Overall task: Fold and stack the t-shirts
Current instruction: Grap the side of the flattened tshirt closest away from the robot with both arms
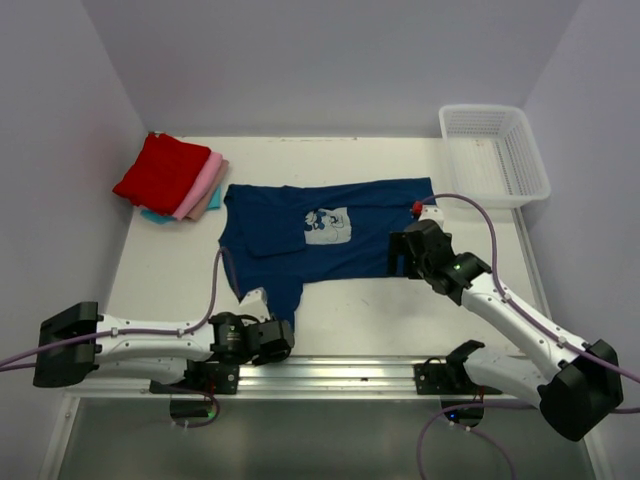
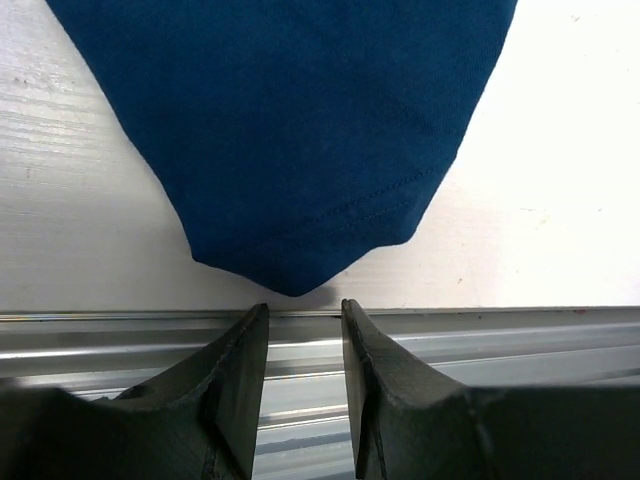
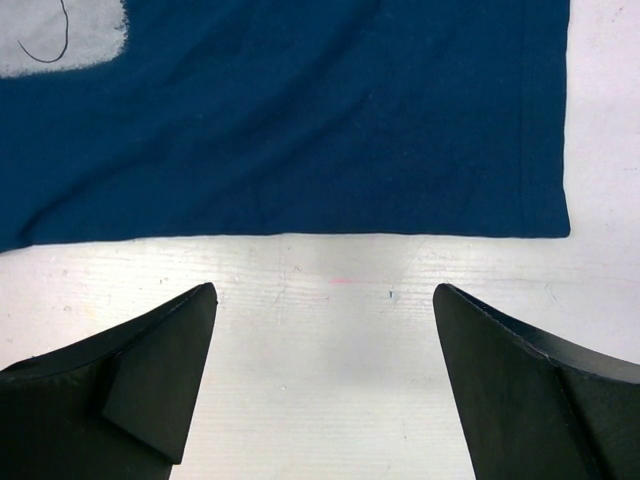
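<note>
A navy blue t-shirt point(image 1: 350, 235) with a pale square print point(image 1: 326, 226) lies spread flat on the table's middle. One pointed part of it point(image 2: 300, 150) hangs toward the near edge. My left gripper point(image 1: 287, 338) point(image 2: 304, 308) sits just short of that tip, over the metal rail, jaws narrowly open with nothing between them. My right gripper point(image 1: 398, 262) point(image 3: 322, 290) is wide open above bare table, just off the shirt's straight edge point(image 3: 300, 130) near its corner. Folded red point(image 1: 160, 170), pink point(image 1: 200, 185) and teal t-shirts are stacked at the far left.
A white mesh basket point(image 1: 493, 152) stands at the far right corner. An aluminium rail point(image 1: 330, 372) point(image 2: 480, 335) runs along the table's near edge under the left gripper. White walls close in the table on three sides.
</note>
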Tool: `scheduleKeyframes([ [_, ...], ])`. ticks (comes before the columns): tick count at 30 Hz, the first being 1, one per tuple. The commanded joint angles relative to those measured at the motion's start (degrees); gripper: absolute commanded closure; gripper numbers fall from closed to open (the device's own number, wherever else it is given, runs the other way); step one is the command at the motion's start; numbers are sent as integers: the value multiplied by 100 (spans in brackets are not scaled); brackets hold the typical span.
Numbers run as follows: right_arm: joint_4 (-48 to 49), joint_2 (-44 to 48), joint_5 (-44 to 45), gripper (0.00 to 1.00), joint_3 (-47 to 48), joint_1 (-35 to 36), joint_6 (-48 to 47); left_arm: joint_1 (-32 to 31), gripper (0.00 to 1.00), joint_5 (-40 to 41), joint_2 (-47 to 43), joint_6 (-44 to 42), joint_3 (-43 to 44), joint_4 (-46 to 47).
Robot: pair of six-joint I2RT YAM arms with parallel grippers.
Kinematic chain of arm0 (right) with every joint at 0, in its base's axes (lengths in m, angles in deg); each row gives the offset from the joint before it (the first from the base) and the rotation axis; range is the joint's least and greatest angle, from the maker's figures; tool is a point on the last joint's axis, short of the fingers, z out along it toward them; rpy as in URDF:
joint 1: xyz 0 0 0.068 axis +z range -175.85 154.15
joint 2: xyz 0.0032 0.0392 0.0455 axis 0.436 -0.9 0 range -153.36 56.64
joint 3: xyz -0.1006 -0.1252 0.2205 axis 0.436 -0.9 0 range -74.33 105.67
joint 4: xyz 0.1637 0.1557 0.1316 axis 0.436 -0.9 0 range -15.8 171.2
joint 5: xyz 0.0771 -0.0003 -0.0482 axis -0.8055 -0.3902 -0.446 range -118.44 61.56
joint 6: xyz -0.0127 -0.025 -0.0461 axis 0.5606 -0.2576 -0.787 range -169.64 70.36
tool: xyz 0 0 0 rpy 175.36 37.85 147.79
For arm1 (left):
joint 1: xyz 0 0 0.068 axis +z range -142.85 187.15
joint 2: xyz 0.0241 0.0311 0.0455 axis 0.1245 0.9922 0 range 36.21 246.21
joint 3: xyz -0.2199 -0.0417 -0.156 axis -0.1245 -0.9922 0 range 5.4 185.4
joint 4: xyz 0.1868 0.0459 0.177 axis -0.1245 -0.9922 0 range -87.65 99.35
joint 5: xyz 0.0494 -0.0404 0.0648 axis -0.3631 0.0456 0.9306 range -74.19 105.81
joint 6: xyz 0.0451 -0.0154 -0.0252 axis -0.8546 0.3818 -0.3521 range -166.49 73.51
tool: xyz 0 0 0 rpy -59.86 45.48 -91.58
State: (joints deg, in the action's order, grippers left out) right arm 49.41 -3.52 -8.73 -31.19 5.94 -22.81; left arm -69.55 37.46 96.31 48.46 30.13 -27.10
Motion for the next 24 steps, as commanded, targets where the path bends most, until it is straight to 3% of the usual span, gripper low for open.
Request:
scheduleKeyframes([
  [1, 24, 189, -98, 7, -51, -24, -29, 121, 62, 1834, 582, -144, -206, 436],
  [6, -29, 215, -81, 9, -68, -24, -46, 121, 64, 2001, 1038, -197, 109, 235],
  [10, -29, 259, -81, 9, -86, -24, -46, 121, 65, 2054, 1338, 329, 427, -852],
  [17, -3, 215, -142, 9, -77, -24, -20, 121, 64, 1930, 882, 498, 120, -1058],
  [24, -3, 198, -160, 9, -51, -24, -20, 121, 64, 2150, 811, 322, 620, -1716],
])
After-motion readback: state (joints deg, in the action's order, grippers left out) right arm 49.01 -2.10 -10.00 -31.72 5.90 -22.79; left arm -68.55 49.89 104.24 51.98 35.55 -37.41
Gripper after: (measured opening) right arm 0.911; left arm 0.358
